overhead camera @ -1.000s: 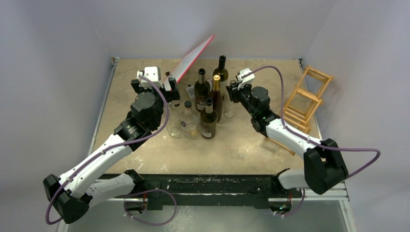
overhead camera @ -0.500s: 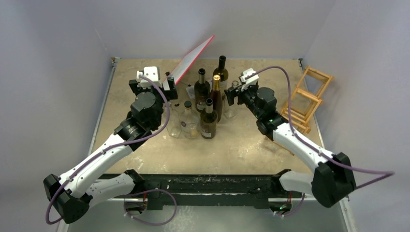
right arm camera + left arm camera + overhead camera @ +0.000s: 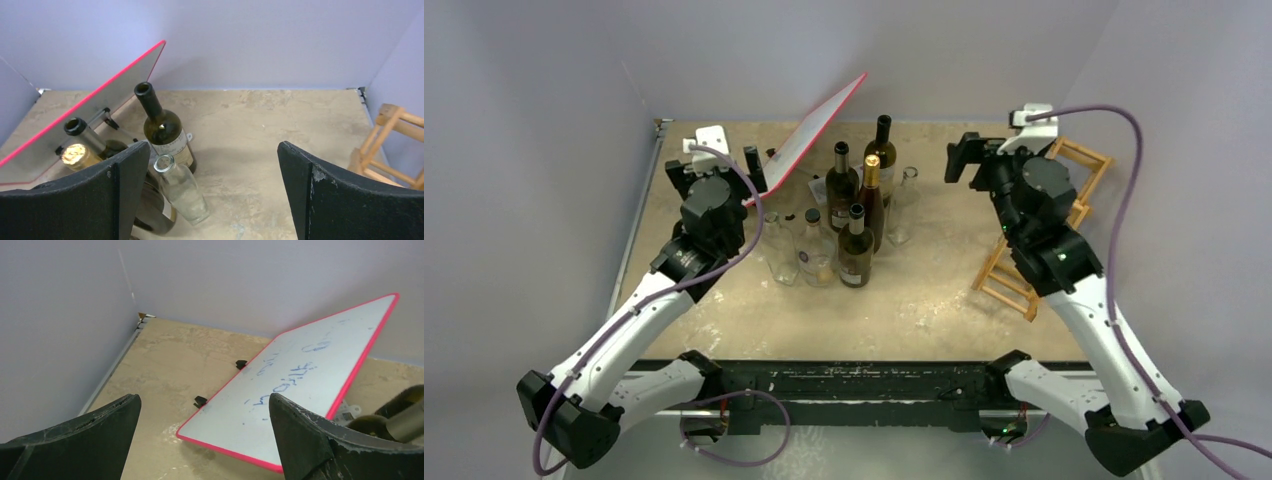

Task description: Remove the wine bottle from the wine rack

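The wine rack [image 3: 1084, 152], a light wooden lattice, stands tilted at the table's right edge, partly behind my right arm; one corner of the wine rack [image 3: 391, 114] shows in the right wrist view. No bottle shows in it. Several wine bottles stand grouped mid-table, with a clear glass bottle [image 3: 902, 207] at their right. My right gripper [image 3: 962, 158] hangs open above the table between that clear bottle [image 3: 186, 194] and the rack, holding nothing; its opening [image 3: 211, 149] frames the clear bottle at left and bare table. My left gripper [image 3: 714, 168] is open and empty by the back left, over bare table [image 3: 203, 401].
A red-edged whiteboard [image 3: 816, 122] leans on small black feet at the back centre, right in front of my left gripper [image 3: 300, 375]. Dark green and brown bottles [image 3: 856, 248] and clear ones [image 3: 781, 252] crowd the middle. Grey walls close the table's left, back and right sides.
My right gripper opened, let go of the clear glass bottle, then rose and swung back right toward the rack. The bottle stays upright. My left gripper drifted a little left and back.
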Robot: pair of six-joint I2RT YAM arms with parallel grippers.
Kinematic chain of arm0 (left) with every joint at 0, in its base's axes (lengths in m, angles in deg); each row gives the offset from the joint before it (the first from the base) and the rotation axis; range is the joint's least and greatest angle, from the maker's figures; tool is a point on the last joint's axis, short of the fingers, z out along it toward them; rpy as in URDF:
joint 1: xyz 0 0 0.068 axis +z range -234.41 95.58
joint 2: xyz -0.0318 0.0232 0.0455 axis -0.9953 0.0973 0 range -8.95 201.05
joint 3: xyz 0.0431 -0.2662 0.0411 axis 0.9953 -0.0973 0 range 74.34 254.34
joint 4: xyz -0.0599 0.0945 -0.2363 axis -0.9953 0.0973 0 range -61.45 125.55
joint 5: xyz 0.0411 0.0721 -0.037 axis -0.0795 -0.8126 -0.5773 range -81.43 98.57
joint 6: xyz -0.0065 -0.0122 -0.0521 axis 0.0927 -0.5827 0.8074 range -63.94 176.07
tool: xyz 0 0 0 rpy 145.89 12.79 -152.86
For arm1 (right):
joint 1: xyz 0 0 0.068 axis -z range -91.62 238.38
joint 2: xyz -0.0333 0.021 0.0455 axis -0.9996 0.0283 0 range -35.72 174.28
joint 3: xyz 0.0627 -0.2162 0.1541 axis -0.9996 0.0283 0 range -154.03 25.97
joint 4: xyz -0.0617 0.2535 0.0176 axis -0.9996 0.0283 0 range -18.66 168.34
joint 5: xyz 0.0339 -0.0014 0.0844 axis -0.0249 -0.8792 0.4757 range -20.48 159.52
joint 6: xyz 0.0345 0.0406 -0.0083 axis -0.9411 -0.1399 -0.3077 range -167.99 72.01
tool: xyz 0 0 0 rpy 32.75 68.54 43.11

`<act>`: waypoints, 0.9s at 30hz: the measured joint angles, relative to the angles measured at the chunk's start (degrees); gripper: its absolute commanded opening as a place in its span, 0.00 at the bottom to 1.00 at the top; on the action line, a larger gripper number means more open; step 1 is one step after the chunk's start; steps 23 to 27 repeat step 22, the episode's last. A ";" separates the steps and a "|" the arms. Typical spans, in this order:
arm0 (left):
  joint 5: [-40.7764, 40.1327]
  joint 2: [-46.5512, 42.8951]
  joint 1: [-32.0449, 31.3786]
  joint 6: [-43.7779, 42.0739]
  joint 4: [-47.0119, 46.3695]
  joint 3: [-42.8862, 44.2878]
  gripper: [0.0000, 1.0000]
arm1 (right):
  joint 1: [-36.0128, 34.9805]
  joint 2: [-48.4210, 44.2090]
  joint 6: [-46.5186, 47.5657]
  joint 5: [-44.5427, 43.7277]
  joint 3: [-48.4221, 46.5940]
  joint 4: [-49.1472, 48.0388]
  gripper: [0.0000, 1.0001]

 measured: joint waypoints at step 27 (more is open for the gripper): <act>3.43 -3.61 2.38 10.01 17.33 23.10 1.00 | 0.02 -15.47 1.90 -8.44 -15.32 17.33 1.00</act>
